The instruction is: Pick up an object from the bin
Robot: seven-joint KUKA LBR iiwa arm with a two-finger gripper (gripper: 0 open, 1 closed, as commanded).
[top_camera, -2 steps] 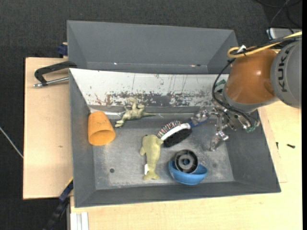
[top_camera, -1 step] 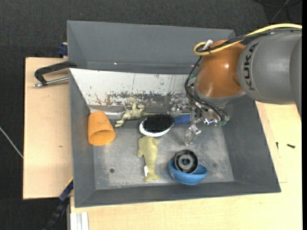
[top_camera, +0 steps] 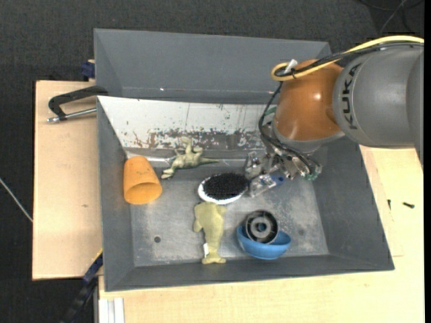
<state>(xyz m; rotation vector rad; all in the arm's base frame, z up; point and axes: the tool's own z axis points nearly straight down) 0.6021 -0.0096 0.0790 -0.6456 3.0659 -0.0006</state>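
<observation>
Mid-bin, just left of the gripper [top_camera: 268,175]: oval white brush [top_camera: 222,188], black bristles up, lying flat. It's the nearest candidate. Can't tell if the gripper is spread or closed.

Risks, my read: the brush is low with a smooth rim, so a grip could slide off, and an off-centre close would just shove it.

It's crowded: pale toy animal [top_camera: 211,229] just below the brush, blue round dish [top_camera: 264,237] near that, pale dinosaur [top_camera: 185,157] behind by the bin [top_camera: 347,204] back wall, orange cup [top_camera: 141,179] well left.
</observation>
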